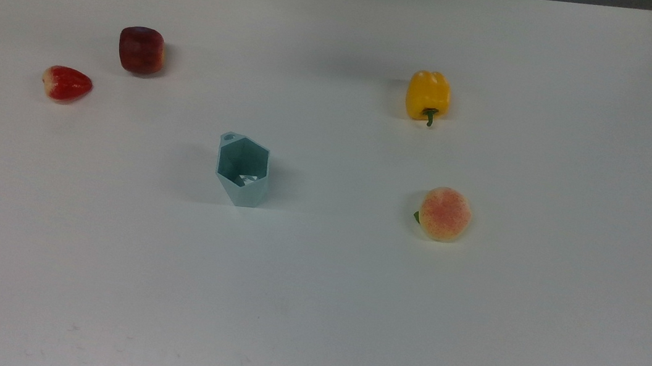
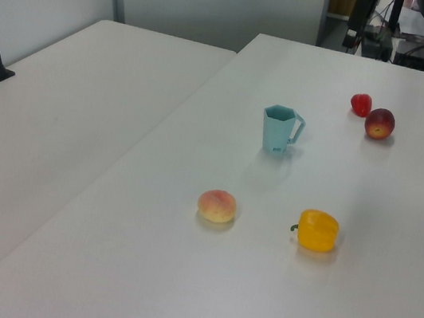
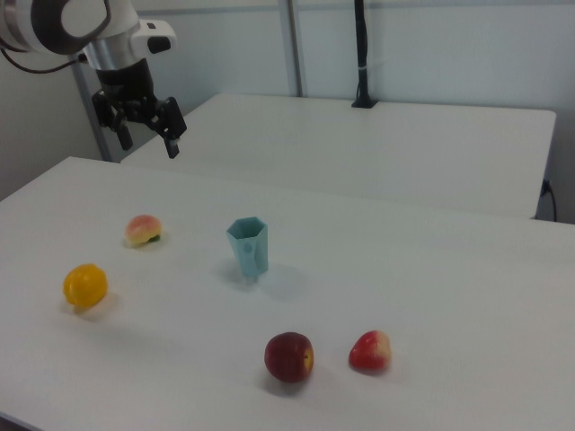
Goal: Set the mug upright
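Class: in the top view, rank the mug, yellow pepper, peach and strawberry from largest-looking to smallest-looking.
1. Mug, clearly largest.
2. Peach and yellow pepper: too alike to rank.
3. Strawberry, smallest.

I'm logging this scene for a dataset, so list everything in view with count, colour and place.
mug: 1, pale blue, upright near the table's middle
apple: 1, dark red, top view's upper left
strawberry: 1, red, beside the apple, nearer the top view's left edge
bell pepper: 1, yellow, top view's upper right
peach: 1, orange-pink, below the pepper in the top view
table: 1, white, under everything
second table: 1, white, adjoining
hand: 1, black, open, raised above the table's edge, holding nothing
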Action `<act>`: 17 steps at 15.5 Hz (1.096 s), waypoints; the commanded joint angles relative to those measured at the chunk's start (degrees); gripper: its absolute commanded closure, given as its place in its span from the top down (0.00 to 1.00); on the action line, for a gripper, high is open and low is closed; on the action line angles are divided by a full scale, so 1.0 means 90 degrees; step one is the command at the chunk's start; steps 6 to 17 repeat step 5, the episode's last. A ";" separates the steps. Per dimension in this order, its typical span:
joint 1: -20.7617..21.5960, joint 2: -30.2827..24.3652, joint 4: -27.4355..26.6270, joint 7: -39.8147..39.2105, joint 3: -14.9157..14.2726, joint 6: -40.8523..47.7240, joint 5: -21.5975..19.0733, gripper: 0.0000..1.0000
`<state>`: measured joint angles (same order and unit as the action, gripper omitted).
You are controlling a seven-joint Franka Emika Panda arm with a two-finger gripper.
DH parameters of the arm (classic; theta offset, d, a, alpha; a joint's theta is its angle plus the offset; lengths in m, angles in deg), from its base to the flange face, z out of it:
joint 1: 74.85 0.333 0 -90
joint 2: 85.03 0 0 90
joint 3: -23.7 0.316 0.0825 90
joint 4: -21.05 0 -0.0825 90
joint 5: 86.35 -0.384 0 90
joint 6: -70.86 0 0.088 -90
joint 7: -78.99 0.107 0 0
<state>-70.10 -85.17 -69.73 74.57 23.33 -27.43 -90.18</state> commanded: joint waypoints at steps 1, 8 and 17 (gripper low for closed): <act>0.0135 -0.0180 -0.0256 -0.0078 -0.0134 -0.0163 0.0015 1.00; 0.0135 -0.0170 -0.0246 0.0081 -0.0134 -0.0212 0.0074 1.00; 0.0135 -0.0170 -0.0246 0.0081 -0.0134 -0.0212 0.0074 1.00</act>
